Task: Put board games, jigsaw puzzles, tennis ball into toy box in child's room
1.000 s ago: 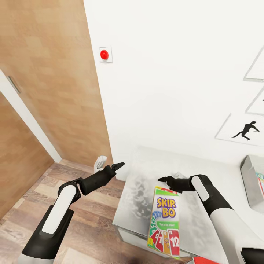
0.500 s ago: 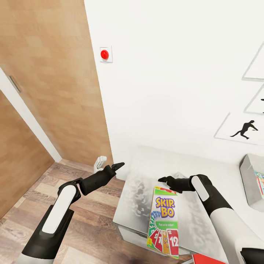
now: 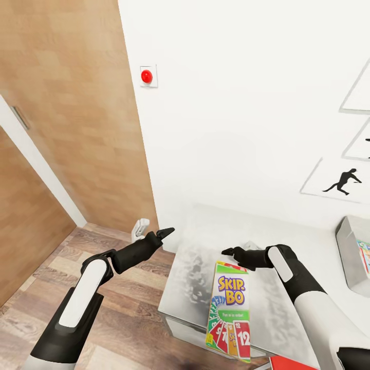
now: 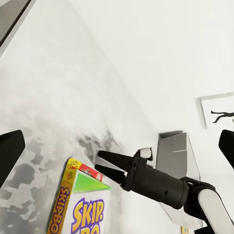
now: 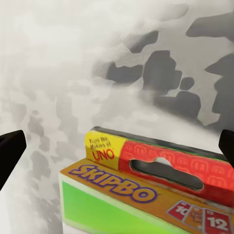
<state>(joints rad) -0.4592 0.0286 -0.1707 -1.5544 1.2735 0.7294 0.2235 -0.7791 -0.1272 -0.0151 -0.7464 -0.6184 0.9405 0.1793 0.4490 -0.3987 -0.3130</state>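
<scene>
Three views, one item of play in reach.

Head view: SKIP-BO box (image 3: 229, 310), green, yellow and red, lies flat on the light grey table (image 3: 205, 246) at its near edge, lettering upright to the camera, its lower end reaching the table's front edge. Right gripper (image 3: 229, 252) hangs just above the box's far end, tips pointing toward the left arm; nothing is in its grasp, and how far the jaws stand apart cannot be told here. Left gripper (image 3: 168, 232) hovers over the wood floor (image 3: 128, 318) beside the table's left edge, holding nothing; its spread cannot be told here either. Toy box (image 3: 353, 252), pale grey, sits at the table's far right, cut by the frame, a coloured item partly visible inside. A red object (image 3: 288, 364) shows at the bottom edge. Red button (image 3: 146, 76) on the white wall; framed figure print (image 3: 341, 183) further right; wooden door (image 3: 67, 123) to the left.

Left wrist view: the camera's own fingertips (image 4: 9, 151) sit far apart at the frame edges, wide open and empty. Right gripper (image 4: 103, 163) appears with its two tips parted, above the SKIP-BO box (image 4: 83, 204). Toy box (image 4: 175, 165) stands behind it.

Right wrist view: fingertips (image 5: 10, 146) at opposite edges, wide open, empty, above the SKIP-BO box (image 5: 146, 195) and its hang-tab end, on the mottled table (image 5: 73, 63).
</scene>
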